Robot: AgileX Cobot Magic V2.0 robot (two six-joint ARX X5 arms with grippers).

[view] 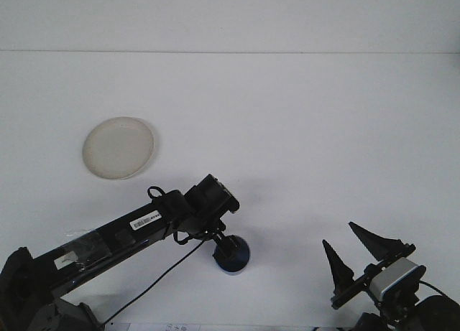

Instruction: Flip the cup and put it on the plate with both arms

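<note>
The left arm stretches in from the lower left corner, and its gripper (227, 246) is down right on top of the blue cup (234, 258), low in the frame and a little left of centre. The wrist hides the fingers, so whether that claw is spread or pinching the cup cannot be told from here. Only the right side and lower rim of the cup show past the black hardware. Over in the lower right corner sits the right gripper (353, 248), its two pointed black fingers spread wide apart with nothing between them, well apart from the cup. The pale round plate (118, 147) lies at the left of the white table (316, 130), bare, well apart from cup and grippers.
</note>
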